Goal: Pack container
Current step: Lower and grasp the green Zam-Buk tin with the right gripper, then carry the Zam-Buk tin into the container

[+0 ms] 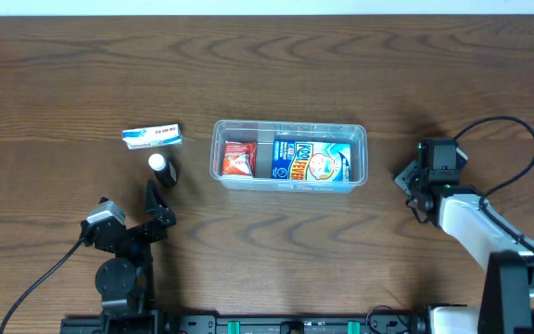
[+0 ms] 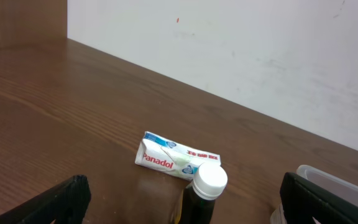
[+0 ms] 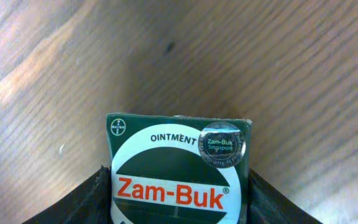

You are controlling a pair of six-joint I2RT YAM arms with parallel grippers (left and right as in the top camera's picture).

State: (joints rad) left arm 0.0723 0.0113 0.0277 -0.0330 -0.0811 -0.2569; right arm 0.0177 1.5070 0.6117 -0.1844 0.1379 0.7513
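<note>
The container (image 1: 290,124), a clear tub, stands mid-table with a red packet (image 1: 238,159) and a blue box (image 1: 311,161) inside; its corner (image 2: 335,181) shows in the left wrist view. My right gripper (image 3: 179,202) is shut on a green Zam-Buk ointment box (image 3: 179,155), one finger against each side, just above the wood. Overhead, that gripper (image 1: 413,190) sits right of the container, and the box is hidden there. My left gripper (image 1: 158,206) (image 2: 188,208) stands wide open just short of a dark bottle with a white cap (image 1: 162,168) (image 2: 205,190).
A white and blue Panadol box (image 1: 152,136) (image 2: 176,158) lies flat just beyond the bottle, left of the container. Cables trail from both arms near the table's front edge.
</note>
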